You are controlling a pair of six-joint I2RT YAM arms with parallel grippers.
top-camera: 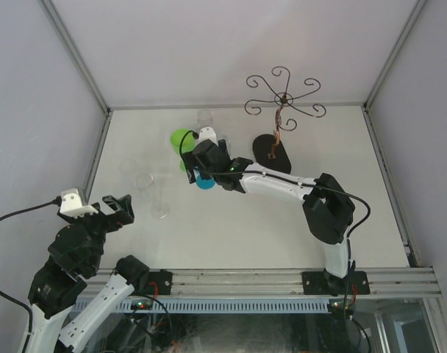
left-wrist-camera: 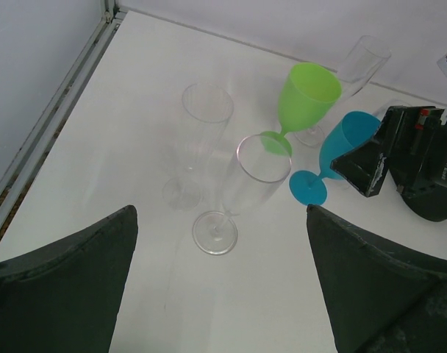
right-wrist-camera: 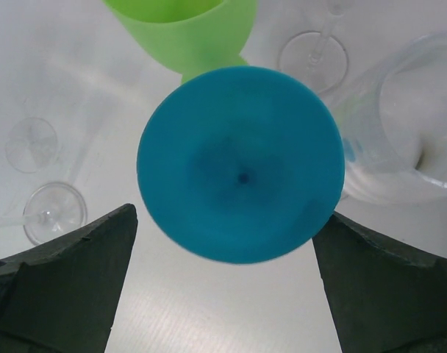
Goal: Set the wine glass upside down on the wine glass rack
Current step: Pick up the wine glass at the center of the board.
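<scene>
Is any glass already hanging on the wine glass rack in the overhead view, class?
No. The curled arms of the wine glass rack are bare; the blue glass and green glass stand on the table.

In the top view we find the wine glass rack (top-camera: 284, 98) upper right of centre on the table (top-camera: 245, 228); the wine glass (top-camera: 204, 182) stands at centre, lower left of the rack's base; a second goblet (top-camera: 181, 138) is just up-left of it; a tall glass (top-camera: 204, 116) stands behind both; a near flute (top-camera: 158, 209) and a far flute (top-camera: 128, 168) stand left of centre.
</scene>
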